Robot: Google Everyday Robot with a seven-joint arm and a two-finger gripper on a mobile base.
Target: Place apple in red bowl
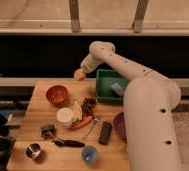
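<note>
The apple (pixel 79 75) is a small orange-yellow fruit held at the end of my arm, above the table's far edge. My gripper (pixel 81 72) is shut on it, to the right of and a little beyond the red bowl (pixel 57 94). The red bowl stands on the wooden table (pixel 38 115) at the back left, and nothing shows inside it. The white arm reaches in from the right and hides part of the table's right side.
A green bin (pixel 110 86) with a grey-blue object (pixel 117 90) stands at the back right. On the table are a white cup (pixel 65 116), a carrot (pixel 83 122), dark grapes (pixel 90 104), a black remote (pixel 105 133), a small blue bowl (pixel 90 154), a purple bowl (pixel 120 125) and a metal cup (pixel 34 151).
</note>
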